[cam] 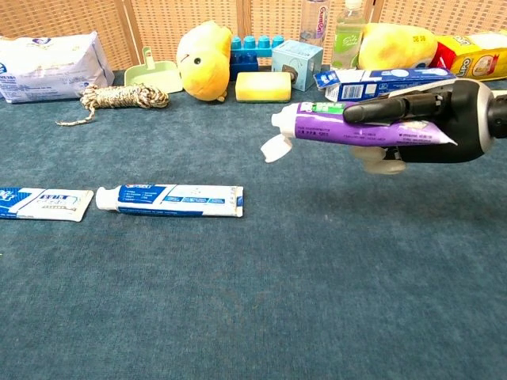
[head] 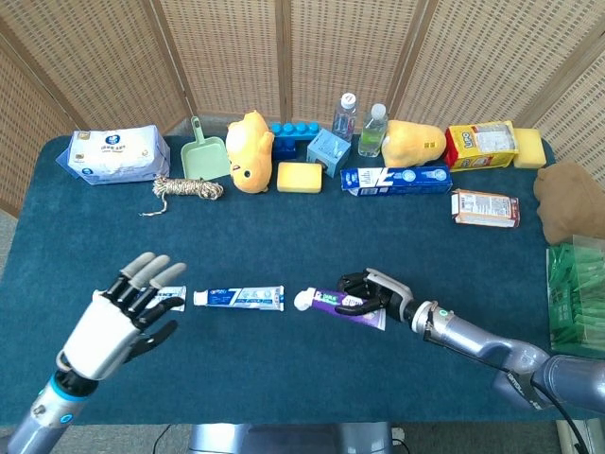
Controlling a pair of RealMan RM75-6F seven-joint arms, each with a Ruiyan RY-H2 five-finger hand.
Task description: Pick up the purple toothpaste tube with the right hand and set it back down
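— While the white-backed left hand [head: 112, 320] hangs at about eight o'clock over the dark blue cloth-covered table [head: 312, 227], fingers fanned apart and nothing in them, what lies to its right?

— Two blue-and-white toothpaste tubes flat on the cloth. One [head: 168, 299] peeks out just beside those fingers; the other [head: 238, 297] lies near six o'clock, its cap pointing toward nine. Neither belongs to the task.

— And the purple plastic toothpaste tube [cam: 360, 129]?

— At roughly five o'clock in the head view, lying level, its white flip cap [cam: 275, 146] hanging open at the nine o'clock end. The black-fingered right hand [head: 380, 294] has it: dark fingers [cam: 388, 112] run along the top of the tube and pale ones curl beneath.

— Is it on the table yet?

— From the chest view I judge not; blue cloth shows under the tube and cap, so it looks airborne, and well up. The head view cannot settle whether it touches.

— So how far along are we?

— The pick-up is done, I'd say. What remains is most of the lowering, then loosening the fingers and drawing the hand clear without dragging the tube.

— Anything to watch?

— The dangling cap may meet the cloth first and tip the tube.
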